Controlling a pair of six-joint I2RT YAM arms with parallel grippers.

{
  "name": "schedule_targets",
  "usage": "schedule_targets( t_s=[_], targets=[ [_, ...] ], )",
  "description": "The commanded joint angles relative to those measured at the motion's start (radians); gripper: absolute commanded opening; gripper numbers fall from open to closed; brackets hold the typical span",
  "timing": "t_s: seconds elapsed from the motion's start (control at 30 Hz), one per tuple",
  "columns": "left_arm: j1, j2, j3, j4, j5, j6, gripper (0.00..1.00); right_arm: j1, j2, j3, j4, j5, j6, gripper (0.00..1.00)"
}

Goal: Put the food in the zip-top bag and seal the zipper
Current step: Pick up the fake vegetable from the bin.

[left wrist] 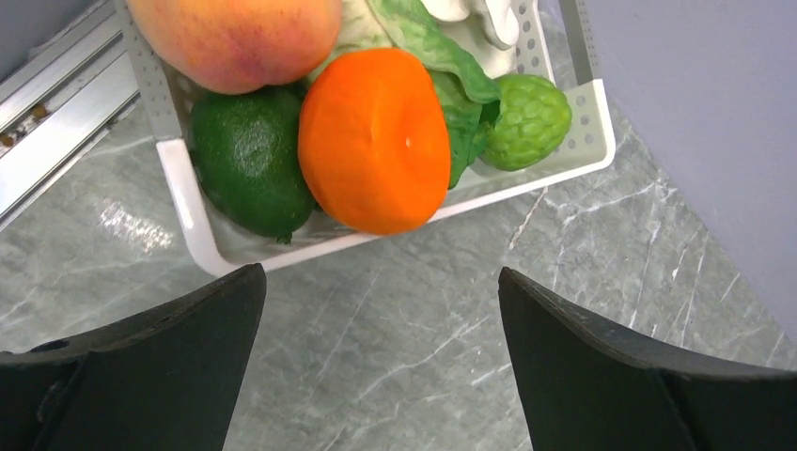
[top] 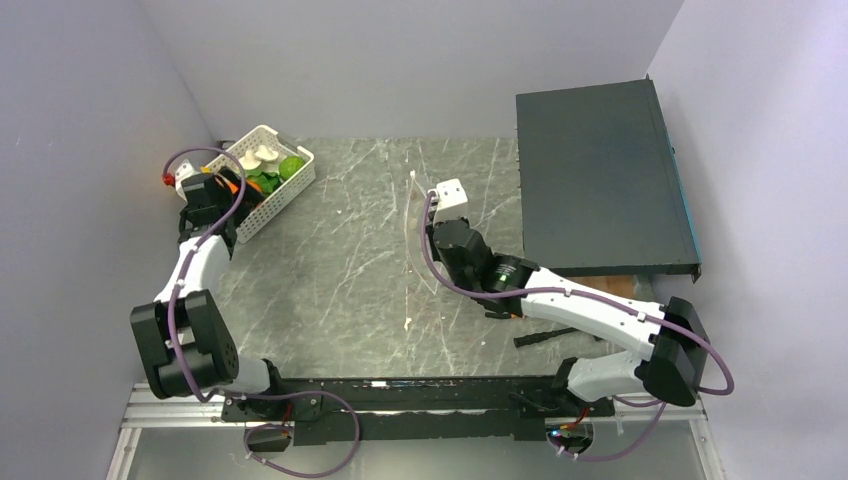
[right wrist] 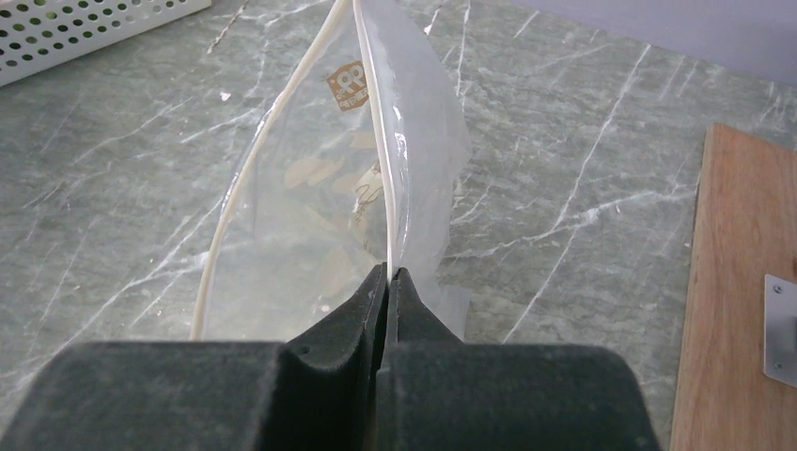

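Food [top: 270, 172] for this job sits heaped in the white basket [left wrist: 191, 209] at the far left corner of the table [left wrist: 601, 254], and none of it is in the zip-top bag [right wrist: 320, 188] yet. Your left end effector [left wrist: 381, 301] hangs just short of the basket's near rim, fingers spread wide with nothing between them. Through its wrist camera, the orange fruit [left wrist: 374, 141] lies straight ahead, almost centred in the gap and just beyond the rim. The dark green fruit [left wrist: 252, 160] presses against its left side, and the bumpy green one [left wrist: 529, 120] sits to its right behind a lettuce leaf [left wrist: 451, 89]. The orange piece reads slightly longer along your line of approach than across it. I judge the fingers would close across its narrower width if you go forward and down over the rim.

Your right end effector [right wrist: 387, 282] is pinched together on one lip of the bag, right at the zipper [right wrist: 374, 132], holding it near the middle of the table, well apart from the basket. The other lip bows away toward the basket's side, so the mouth stands open, its long axis running straight away from the right fingers. Your left arm is by far the nearer to the food, and the carry will run rightward to that held mouth
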Motion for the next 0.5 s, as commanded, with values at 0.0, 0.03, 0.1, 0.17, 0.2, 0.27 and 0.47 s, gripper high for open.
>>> schedule_targets(
  t_s=[0.0,0.03,0.1,0.17,0.2,0.27,0.47],
  targets=[
    [0.044,0.029,-0.023,0.185,0.119,-0.016,0.98,0.002,0.021,0.005,0.054,0.001,-0.011,0.00],
    [0.052,0.035,-0.037,0.232,0.156,-0.022,0.96,0.003,0.024,0.003,0.057,0.002,-0.011,0.00],
    [0.059,0.056,-0.046,0.268,0.192,-0.034,0.95,0.002,0.030,0.002,0.059,0.002,-0.013,0.00],
    [0.058,0.072,-0.045,0.290,0.209,-0.022,0.94,0.002,0.034,0.002,0.057,0.001,-0.009,0.00],
    [0.061,0.079,-0.046,0.301,0.214,-0.008,0.93,0.003,0.031,0.001,0.059,-0.002,-0.010,0.00],
    [0.064,0.093,-0.047,0.312,0.208,0.026,0.94,0.002,0.029,-0.003,0.067,-0.009,-0.010,0.00],
    [0.110,0.174,-0.045,0.379,0.305,0.022,0.94,0.002,0.027,-0.004,0.067,-0.016,-0.005,0.00]
  ],
)
